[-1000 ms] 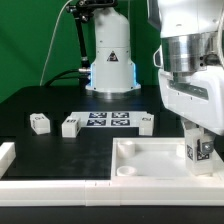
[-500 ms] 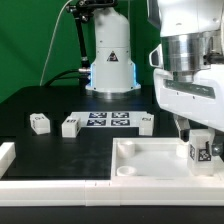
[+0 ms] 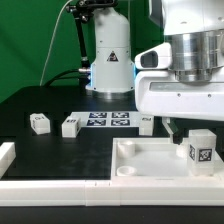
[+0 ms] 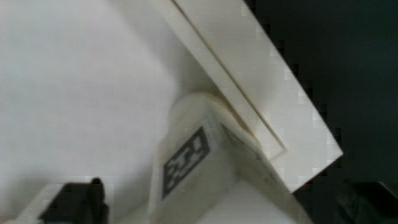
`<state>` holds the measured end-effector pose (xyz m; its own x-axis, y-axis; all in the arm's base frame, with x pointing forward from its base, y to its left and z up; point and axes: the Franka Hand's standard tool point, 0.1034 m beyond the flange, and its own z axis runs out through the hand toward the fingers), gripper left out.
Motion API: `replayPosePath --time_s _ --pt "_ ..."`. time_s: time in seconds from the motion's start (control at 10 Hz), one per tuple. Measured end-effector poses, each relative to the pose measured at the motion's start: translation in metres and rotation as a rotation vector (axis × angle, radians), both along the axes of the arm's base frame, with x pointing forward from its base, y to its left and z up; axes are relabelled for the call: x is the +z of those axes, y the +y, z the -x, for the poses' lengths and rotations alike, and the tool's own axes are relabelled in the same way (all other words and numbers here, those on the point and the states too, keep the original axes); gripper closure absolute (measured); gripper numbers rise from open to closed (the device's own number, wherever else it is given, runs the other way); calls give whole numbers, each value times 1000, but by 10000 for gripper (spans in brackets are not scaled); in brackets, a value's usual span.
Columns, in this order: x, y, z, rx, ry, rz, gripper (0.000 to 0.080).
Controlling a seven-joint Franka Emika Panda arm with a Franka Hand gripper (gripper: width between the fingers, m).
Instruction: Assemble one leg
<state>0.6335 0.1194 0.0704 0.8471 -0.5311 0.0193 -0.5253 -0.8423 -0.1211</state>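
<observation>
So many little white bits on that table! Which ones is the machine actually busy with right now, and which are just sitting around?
In use:
- the leg, a small tagged block standing in the tray's corner
- the tray, big and white
- the gripper, just above the tray astride the leg

Lying about:
- three more small tagged blocks
- the marker board, flat on the table

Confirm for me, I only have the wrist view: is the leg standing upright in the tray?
Observer: Yes. The leg stands upright in the tray, in the corner at the exterior view's right.
Operator: Pincer on it?
Observer: No. The pincer hangs open astride the leg, not closed on it.
Operator: Any other parts out?
Observer: Three loose blocks sit on the table beyond the tray, around the marker board.
</observation>
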Motion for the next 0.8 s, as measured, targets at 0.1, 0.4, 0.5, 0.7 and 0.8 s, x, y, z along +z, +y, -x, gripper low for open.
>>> replayPosePath --time_s 0.1,0.4,0.5,0.7,0.8 --pt "0 0 -1 131 -11 27 150" --pt "0 -2 -2 345 -28 64 150" --pt "0 -2 -2 420 -38 71 150" --pt "0 -5 -2 566 -47 91 276" --pt "0 -5 -2 538 -45 88 415"
